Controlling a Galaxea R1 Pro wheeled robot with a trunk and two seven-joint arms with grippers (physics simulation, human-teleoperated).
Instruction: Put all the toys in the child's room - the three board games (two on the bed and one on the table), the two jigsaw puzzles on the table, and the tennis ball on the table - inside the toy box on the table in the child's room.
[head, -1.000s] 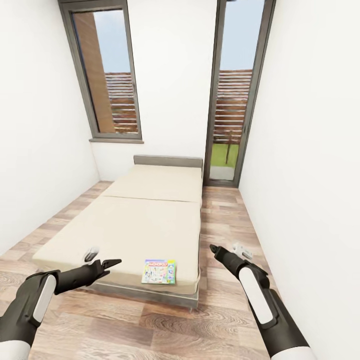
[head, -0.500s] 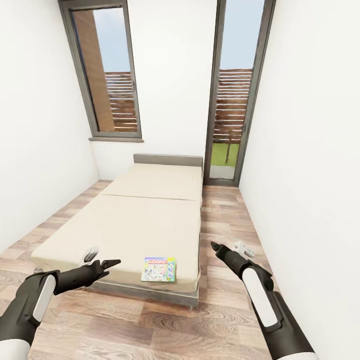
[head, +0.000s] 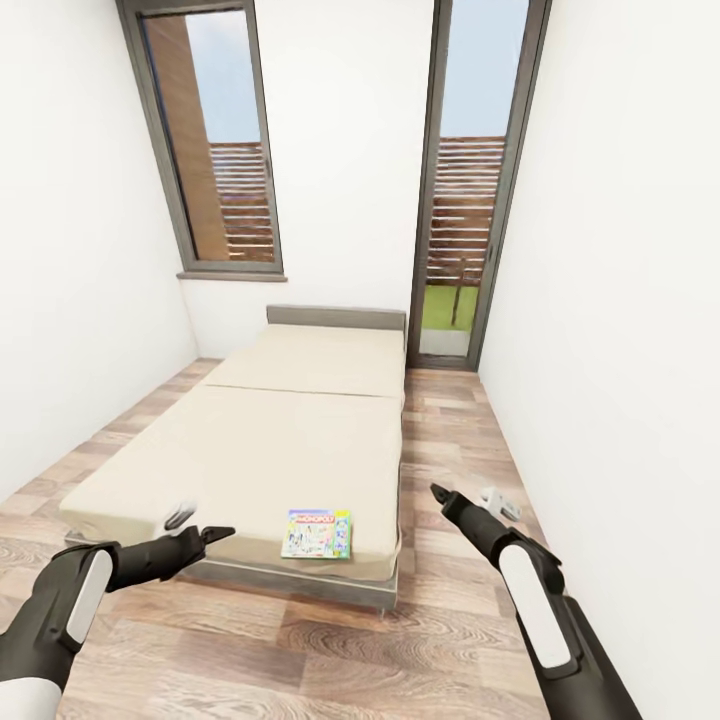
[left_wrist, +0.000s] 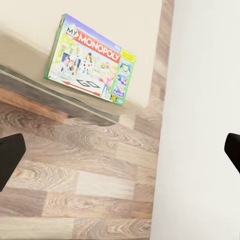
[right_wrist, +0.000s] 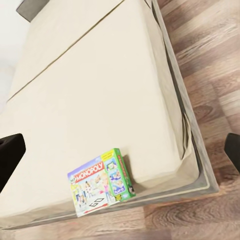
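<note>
A colourful "Monopoly" board game (head: 317, 533) lies flat on the beige bed (head: 290, 440), close to the near edge of the mattress. My left gripper (head: 200, 525) hovers open, left of the box and just before the bed's near edge. My right gripper (head: 468, 496) is open over the floor, right of the bed. In the left wrist view the board game (left_wrist: 90, 60) sits on the mattress corner, beyond the wide-apart fingertips (left_wrist: 10, 152). The right wrist view looks down on the board game (right_wrist: 102, 181) and the bed (right_wrist: 90, 90). The table, toy box, jigsaw puzzles and tennis ball are out of view.
White walls close in the narrow room on the left (head: 70, 330) and right (head: 620, 350). A wood-plank floor strip (head: 450, 430) runs between the bed and the right wall to a tall glass door (head: 470, 200). A window (head: 215, 150) is in the far wall, left of the grey headboard (head: 335, 317).
The whole view has shifted slightly, so the camera moved. In the picture my right gripper has drifted a little to the right and my left gripper a little lower. Both stay open.
</note>
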